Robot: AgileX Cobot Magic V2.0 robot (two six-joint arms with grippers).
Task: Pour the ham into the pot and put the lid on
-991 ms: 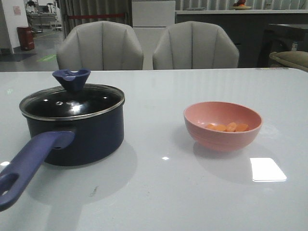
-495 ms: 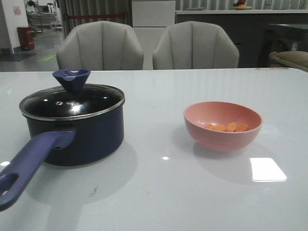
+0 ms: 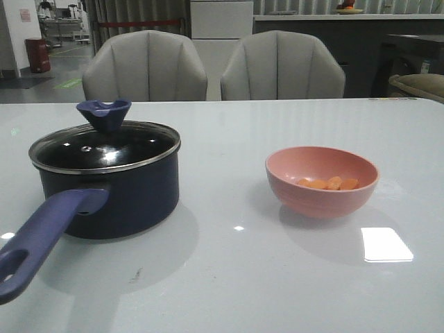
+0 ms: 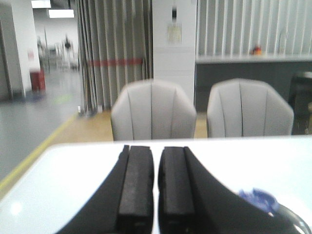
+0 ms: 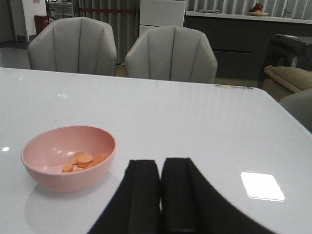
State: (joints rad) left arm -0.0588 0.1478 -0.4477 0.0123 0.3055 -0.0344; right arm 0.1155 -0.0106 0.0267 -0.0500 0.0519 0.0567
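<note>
Lid [image 3: 104, 144] is sitting on the pot [image 3: 111, 194] and the ham [image 3: 329, 183] is in the pink bowl [image 3: 321, 182], so with both the left gripper [image 4: 156, 187] and right gripper [image 5: 161, 195] partly open around nothing, that lid has to come off first, I'd guess.

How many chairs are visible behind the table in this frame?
2. Both stand side by side at the table's far edge: the left chair behind the pot, the right chair behind the pink bowl. Others may lie out of frame.
</note>
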